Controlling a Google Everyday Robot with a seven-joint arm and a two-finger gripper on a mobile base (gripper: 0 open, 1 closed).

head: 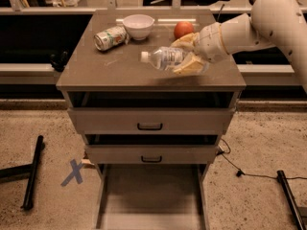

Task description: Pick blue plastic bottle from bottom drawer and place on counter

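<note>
My gripper (184, 54) is opening around the blue plastic bottle (163, 58), a clear bluish bottle with a white cap pointing left. The bottle is on its side just above the right middle of the counter (110, 66). The white arm reaches in from the upper right. The bottom drawer (151, 195) is pulled out below, and its tray shows nothing inside.
On the counter's far side lie a dented greenish-white can (109, 37), a white bowl (138, 26) and an orange-red fruit (183, 29). Two black-handled drawers (149, 126) are shut. A blue tape cross (73, 172) marks the floor on the left. Black stand legs (32, 171) flank the cabinet.
</note>
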